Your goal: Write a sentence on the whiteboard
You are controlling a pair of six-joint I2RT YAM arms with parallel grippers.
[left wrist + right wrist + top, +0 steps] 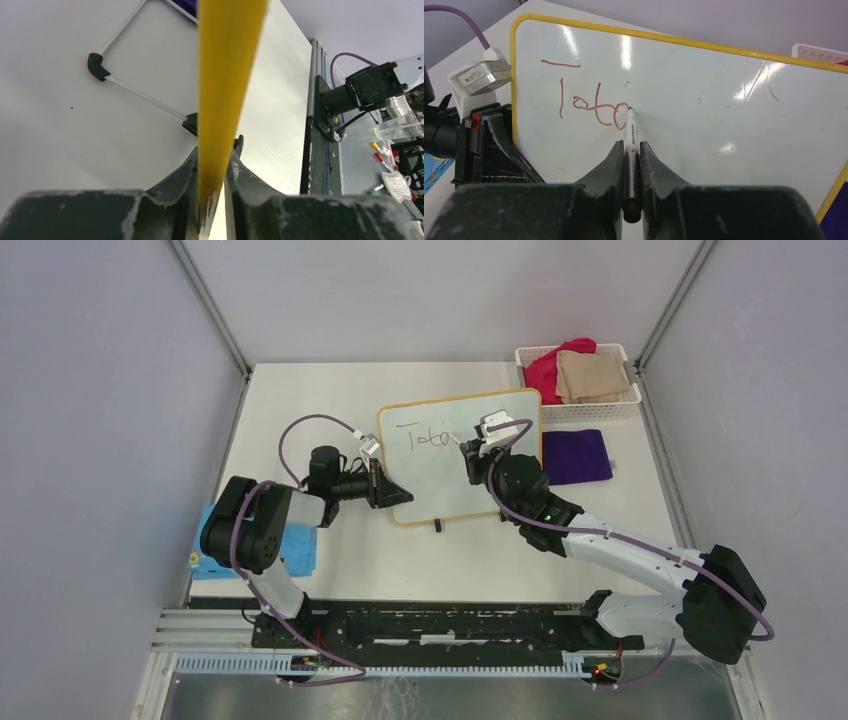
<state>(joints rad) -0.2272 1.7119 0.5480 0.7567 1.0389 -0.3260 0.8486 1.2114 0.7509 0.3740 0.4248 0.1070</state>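
**Marker tip on the board, blank surface toward three o'clock**

The right gripper (630,147) is clenched on a slim marker (631,131). In the right wrist view the barrel runs straight out between the jaws, from six toward twelve o'clock. Its tip touches the whiteboard (724,115) at the upper right of the last reddish stroke.

The sentence (586,102) is so far only a few letters, roughly "Toto", with the last one unfinished. They sit in the board's upper left quarter and run from nine toward three o'clock. From the tip, every written stroke lies toward nine o'clock. Bare glossy board lies toward three, along the board's long axis, as far as the yellow frame (744,52).

The coming strokes therefore seem to call for travel toward three o'clock, with the marker's barrel square to that line.

The left gripper (214,167) is closed on the board's yellow edge, which is pinched between its fingers. In the top view it sits at about seven o'clock from the writing. The right arm is the nearer one to the blank area. Only the first word is begun, so most of the task remains.
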